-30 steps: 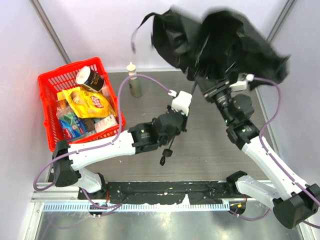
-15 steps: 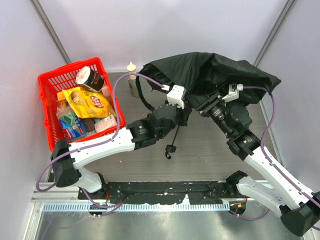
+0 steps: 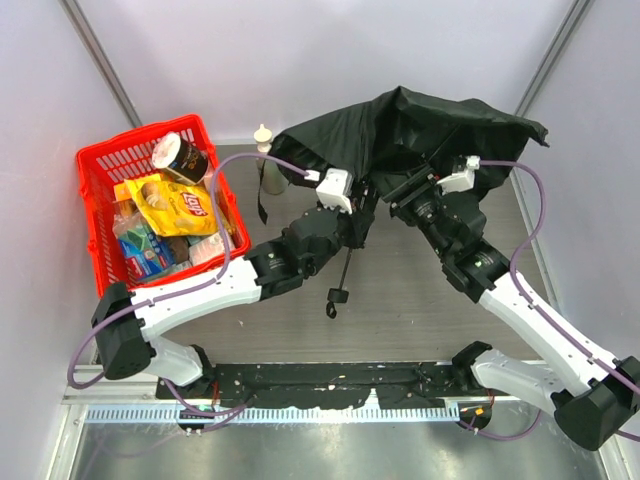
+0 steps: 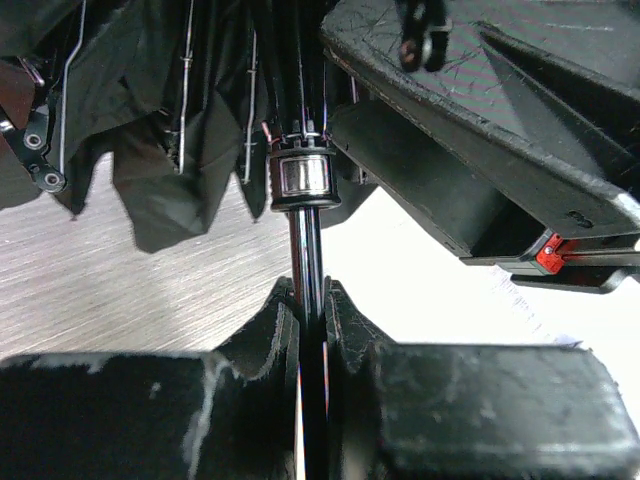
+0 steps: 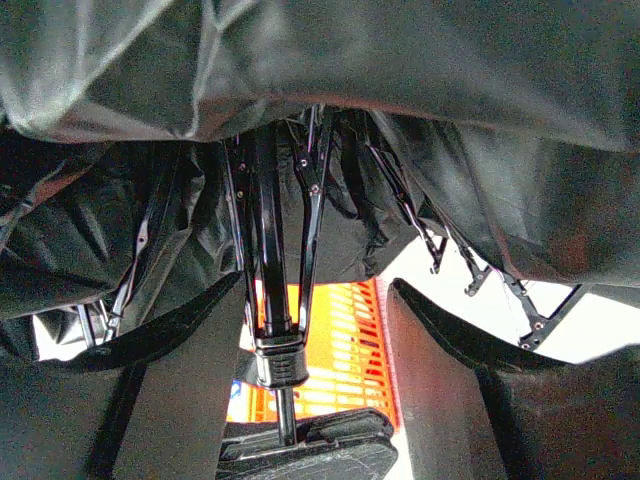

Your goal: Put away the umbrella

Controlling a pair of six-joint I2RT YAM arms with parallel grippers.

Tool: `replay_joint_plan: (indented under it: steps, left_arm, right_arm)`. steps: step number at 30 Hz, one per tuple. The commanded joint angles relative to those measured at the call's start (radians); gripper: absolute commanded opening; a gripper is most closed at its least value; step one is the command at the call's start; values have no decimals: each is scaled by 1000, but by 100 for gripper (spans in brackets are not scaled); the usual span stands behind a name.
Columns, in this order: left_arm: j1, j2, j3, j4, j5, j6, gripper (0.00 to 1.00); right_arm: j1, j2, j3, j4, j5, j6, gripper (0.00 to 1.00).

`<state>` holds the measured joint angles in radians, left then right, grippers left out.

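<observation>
The umbrella (image 3: 400,135) hangs half collapsed over the back of the table, its black canopy bunched above both grippers. Its thin shaft (image 4: 306,250) runs down to the small handle and loop (image 3: 335,298). My left gripper (image 3: 356,232) is shut on the shaft just below the runner (image 4: 304,180), as the left wrist view shows (image 4: 312,320). My right gripper (image 5: 310,340) stands open under the canopy, with the runner (image 5: 280,362) and ribs between its fingers (image 5: 440,400), close to the left one. In the top view the right gripper (image 3: 398,192) sits against the canopy's underside.
A red basket (image 3: 100,165) full of snack packs and a tin stands at the back left. A small bottle (image 3: 268,172) stands behind the left arm, beside the canopy's edge. Walls close in the table at the back and on both sides.
The canopy has come down from high at the back and now droops over the grippers. My right gripper has opened and let go. The left arm has shifted the shaft slightly back and left.
</observation>
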<state>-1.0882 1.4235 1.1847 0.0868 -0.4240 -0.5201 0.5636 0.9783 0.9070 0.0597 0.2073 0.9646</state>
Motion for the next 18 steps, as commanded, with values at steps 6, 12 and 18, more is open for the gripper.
replay_joint_plan:
  steps: [6,12,18]
  left_arm:
    - [-1,-49,32,74,247,78,0]
    - [17,-5,90,16,378,77,0]
    - [17,-12,98,2,415,115,0]
  right_arm:
    - [-8,46,23,192,-132,-43,62]
    - [-10,46,-2,210,-218,-30,58]
    - [-13,54,-36,255,-210,-12,34]
